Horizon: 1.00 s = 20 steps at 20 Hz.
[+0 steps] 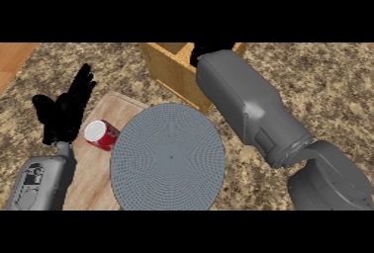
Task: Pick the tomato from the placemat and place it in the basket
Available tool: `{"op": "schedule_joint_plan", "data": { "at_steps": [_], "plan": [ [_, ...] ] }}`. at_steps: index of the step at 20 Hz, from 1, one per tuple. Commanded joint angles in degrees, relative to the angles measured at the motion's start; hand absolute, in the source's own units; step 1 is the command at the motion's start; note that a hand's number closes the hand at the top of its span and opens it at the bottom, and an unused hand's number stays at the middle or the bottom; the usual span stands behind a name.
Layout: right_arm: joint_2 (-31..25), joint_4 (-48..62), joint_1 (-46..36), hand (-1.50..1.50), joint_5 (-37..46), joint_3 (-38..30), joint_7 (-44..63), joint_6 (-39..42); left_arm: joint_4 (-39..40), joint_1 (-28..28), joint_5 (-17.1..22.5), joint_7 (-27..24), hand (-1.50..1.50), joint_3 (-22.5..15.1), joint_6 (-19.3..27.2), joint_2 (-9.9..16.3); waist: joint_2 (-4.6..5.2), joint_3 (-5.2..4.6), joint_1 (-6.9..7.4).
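Grey boxy forearms, black left hand [64,111]

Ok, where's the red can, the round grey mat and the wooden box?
Red can with white top [101,134], head view, on its white top.
Round grey placemat [167,157], head view, on its bare middle.
Tan wooden basket [169,67], head view, on its outer left wall.

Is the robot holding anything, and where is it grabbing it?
Left hand is open, holding nothing. Right hand is over the basket, mostly hidden: cannot tell.
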Motion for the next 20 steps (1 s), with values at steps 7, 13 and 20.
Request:
{"op": "schedule_joint_plan", "data": {
  "at_steps": [7,13,20],
  "plan": [
    [0.1,-1.9,-0.7,-1.50,-3.2,-6.5,4.2,-22.9,-0.7,1.9,0.1,0.2,0.00,1.5,0.7,0.7,-0.88,0.01,-2.48],
    [0.0,-5.5,2.0,-1.50,-5.1,-10.6,3.0,-30.6,-4.2,7.3,-0.9,0.4,0.00,1.0,2.5,-0.3,-2.12,0.08,-5.16],
    [-5.3,-19.8,14.5,-1.50,-5.4,-12.5,-5.5,-29.3,-9.0,9.2,1.7,3.9,0.00,3.0,0.5,1.7,-2.56,0.13,-6.73]
  ]
}}
